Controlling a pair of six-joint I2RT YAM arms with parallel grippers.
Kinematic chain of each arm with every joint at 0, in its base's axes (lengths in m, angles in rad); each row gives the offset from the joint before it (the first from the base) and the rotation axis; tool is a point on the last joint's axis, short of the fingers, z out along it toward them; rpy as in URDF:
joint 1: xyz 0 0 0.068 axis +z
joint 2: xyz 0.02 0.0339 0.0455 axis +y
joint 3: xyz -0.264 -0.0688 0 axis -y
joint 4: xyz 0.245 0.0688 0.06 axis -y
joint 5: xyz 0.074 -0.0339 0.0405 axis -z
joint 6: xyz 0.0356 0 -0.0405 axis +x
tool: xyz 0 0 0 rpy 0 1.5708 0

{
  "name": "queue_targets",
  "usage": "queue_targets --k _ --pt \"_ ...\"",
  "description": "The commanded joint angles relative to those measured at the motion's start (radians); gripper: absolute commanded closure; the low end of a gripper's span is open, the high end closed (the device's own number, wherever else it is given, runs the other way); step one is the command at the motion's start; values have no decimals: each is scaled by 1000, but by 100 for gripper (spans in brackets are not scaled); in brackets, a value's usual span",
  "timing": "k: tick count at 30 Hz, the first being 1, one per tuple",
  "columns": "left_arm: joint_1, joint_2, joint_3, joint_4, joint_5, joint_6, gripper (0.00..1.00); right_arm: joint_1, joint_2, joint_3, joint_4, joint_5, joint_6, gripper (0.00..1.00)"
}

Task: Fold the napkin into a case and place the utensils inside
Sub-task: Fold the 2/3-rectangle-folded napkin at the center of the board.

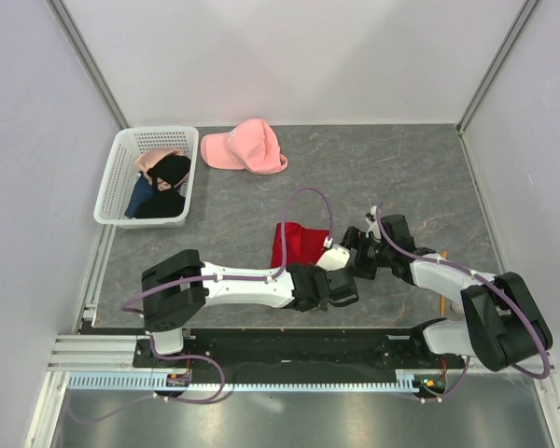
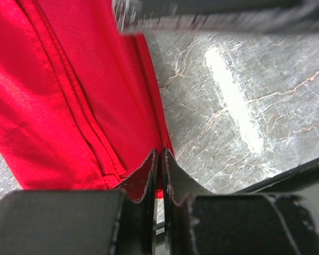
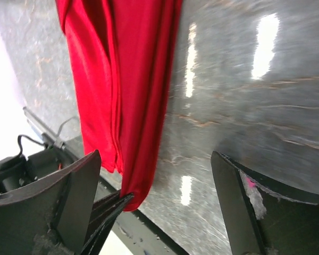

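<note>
Red cloth napkin [image 2: 69, 106], layered folds, corner pinched in left pincer [image 2: 159, 159].

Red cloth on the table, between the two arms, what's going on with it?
The left tool is shut on one edge of the plain red cloth napkin, which is folded into layers on the grey marbled table. The right tool is open near it, gripping nothing. A thin orange utensil lies out by the right arm.
</note>
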Motion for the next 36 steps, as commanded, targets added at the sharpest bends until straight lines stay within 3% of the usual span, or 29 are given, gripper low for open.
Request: queue_targets --k 1,9,14,17,36 --pt "-5 -65 -15 -12 -18 -39 91 42 37 -4 141 -60 63 9" --pt "1 -78 -26 -13 -2 -36 90 73 61 -27 184 -51 123 17" --pt "-7 -87 -18 -19 24 -10 58 47 63 -12 122 -11 100 17" --pt "-19 -96 -26 -22 39 -7 54 15 60 -18 105 -25 83 17" --pt "-67 27 0 -27 32 -25 52 7 18 -56 96 -51 83 17"
